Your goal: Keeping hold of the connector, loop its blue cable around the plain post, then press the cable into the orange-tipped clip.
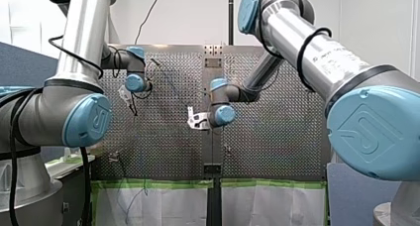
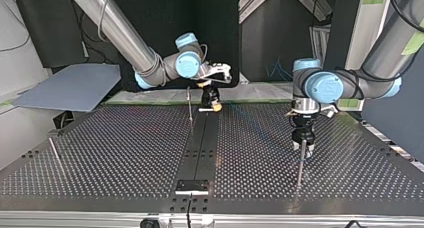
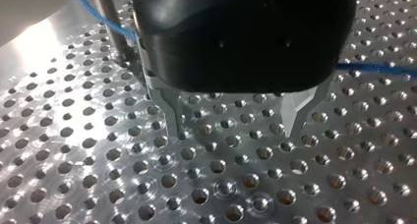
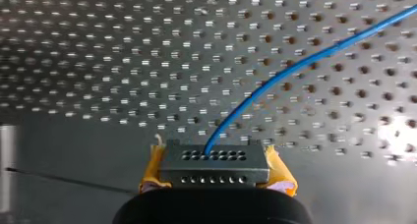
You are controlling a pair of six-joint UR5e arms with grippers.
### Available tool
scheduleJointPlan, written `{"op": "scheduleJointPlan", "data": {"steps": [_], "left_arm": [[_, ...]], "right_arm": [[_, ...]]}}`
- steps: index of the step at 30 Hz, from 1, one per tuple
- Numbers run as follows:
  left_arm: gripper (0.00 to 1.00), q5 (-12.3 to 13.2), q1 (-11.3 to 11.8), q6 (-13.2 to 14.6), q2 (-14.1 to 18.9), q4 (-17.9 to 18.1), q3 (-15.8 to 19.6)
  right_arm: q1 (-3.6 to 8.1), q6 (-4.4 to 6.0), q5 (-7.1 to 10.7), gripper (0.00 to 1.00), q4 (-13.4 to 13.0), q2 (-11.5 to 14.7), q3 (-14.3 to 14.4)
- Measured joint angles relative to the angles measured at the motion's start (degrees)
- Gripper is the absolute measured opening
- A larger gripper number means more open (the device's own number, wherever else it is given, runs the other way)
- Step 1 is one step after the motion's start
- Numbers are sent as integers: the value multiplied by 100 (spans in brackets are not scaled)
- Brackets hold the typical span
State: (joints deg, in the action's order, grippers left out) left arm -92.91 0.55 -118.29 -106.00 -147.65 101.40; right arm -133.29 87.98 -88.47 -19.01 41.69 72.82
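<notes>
**A:** Connector [image 4: 212,157]: does the front view show it?

**B:** It is too small to tell there. My left gripper [image 1: 130,101] and my right gripper [image 1: 197,121] both hang over the perforated table [image 1: 277,137]. The blue joint caps [image 1: 365,132] carry a raised logo mark. The print on my right arm's tube [image 1: 327,55] is too small to read.

**A:** And the top view?

**B:** It adds a post [image 2: 300,164] just beside my left gripper, and yellow pads [image 2: 216,107] on my right gripper.

**A:** The left wrist view?

**B:** The metal fingers [image 3: 172,113] stand apart with nothing between them. The blue cable [image 3: 376,66] runs behind the gripper body and crosses the post.

**A:** The right wrist view?

**B:** Only here is the connector plain. It is a grey block with rows of holes, clamped between the yellow pads. The cable leaves one of its top holes and slants away across the table.
</notes>
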Motion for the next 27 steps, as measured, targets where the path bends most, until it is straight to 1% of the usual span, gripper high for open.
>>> {"op": "scheduleJointPlan", "data": {"steps": [7,13,17,27], "left_arm": [[100,-53,-23,7,-2,-38,0],[100,-64,-34,8,-2,-45,0],[100,-64,-37,9,-2,-45,0],[100,-84,-39,8,-2,-46,1]], "right_arm": [[-5,-30,-257,0,-119,-389,89],[-5,-22,-464,0,-263,-705,91],[21,-6,-535,0,-386,-909,90],[71,32,-775,0,-632,-1448,90]]}}
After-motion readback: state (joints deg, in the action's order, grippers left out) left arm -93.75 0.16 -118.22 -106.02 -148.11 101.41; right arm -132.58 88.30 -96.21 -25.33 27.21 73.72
